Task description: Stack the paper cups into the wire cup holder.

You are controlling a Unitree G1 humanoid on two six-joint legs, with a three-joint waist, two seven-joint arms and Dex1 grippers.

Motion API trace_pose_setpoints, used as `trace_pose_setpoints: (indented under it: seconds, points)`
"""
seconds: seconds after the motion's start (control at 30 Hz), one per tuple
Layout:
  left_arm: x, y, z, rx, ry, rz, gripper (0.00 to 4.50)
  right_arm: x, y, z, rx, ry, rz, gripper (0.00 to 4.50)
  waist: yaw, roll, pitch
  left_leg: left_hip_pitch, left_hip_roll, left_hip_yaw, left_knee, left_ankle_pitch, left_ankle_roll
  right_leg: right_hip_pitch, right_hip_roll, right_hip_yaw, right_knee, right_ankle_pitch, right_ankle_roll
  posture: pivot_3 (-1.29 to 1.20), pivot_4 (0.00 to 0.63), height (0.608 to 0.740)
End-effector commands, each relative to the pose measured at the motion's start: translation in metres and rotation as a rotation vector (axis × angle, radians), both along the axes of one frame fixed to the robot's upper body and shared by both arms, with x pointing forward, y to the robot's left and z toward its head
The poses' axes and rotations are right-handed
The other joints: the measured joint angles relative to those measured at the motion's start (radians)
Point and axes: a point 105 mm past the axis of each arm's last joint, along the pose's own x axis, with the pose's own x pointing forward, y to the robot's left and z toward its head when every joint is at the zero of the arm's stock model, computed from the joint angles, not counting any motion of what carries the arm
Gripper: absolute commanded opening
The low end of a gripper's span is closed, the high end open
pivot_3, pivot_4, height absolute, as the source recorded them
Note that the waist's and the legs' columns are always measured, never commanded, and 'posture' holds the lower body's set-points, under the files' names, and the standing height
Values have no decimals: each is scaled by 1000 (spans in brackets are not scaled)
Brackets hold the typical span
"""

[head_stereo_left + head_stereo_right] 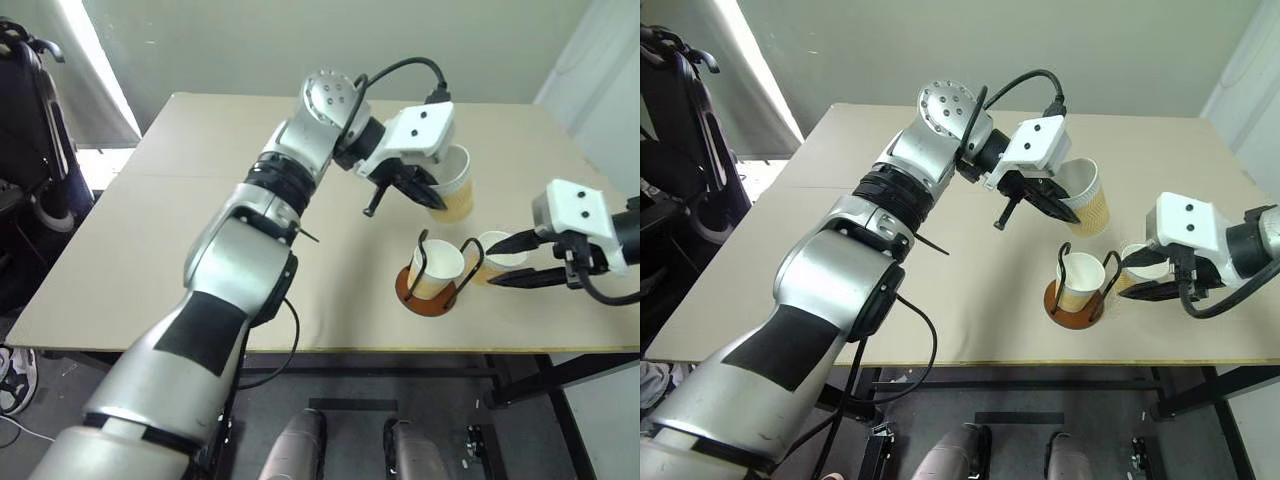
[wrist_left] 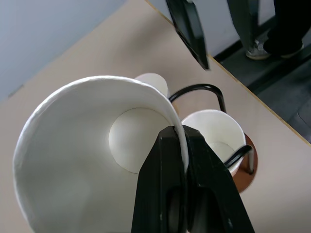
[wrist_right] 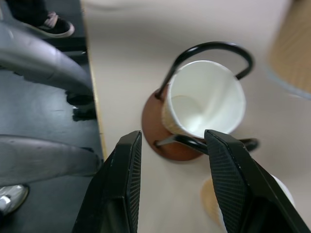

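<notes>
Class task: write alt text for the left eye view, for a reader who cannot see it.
The robot's left tool, shut on the rim of a white-and-tan paper cup, holds it tilted above a beige table. Below, a second cup sits in the black wire cup holder, a third cup stands beside it, and the open right tool is next to that cup.
</notes>
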Motion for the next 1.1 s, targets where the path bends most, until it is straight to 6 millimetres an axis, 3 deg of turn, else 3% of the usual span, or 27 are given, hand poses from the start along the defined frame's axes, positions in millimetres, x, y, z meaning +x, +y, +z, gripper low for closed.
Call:
trace_pose_setpoints:
  seconds: [0.03, 0.13, 0.4, 1.1]
  points:
    - [-9, -3, 13, 7, -26, -55, 39, 1, -2, 30, 24, -100, -15, 2014, 0, 0, 0, 0, 0, 0, 1, 0, 0, 0, 0, 1, 0, 1, 0, 0, 150, 740]
    - [-10, -5, 9, 15, -19, -64, 39, 5, -7, 41, 49, -130, -50, 2014, 0, 0, 0, 0, 0, 0, 1, 0, -1, 0, 0, 3, 0, 1, 1, 0, 150, 740]
    - [-12, -5, 6, 22, -4, -73, 0, 6, -9, 29, 61, -103, -74, 4460, 1, 0, 0, 1, 0, 2, 1, 0, -1, 0, 0, 6, 0, 2, 2, 0, 150, 740]
    - [-25, -16, -11, 87, 30, -146, 0, -2, -12, 23, 69, -95, -104, 4460, 1, 0, 0, 0, -8, 5, 1, -1, 1, 0, -1, 19, -1, 5, 12, 0, 150, 740]
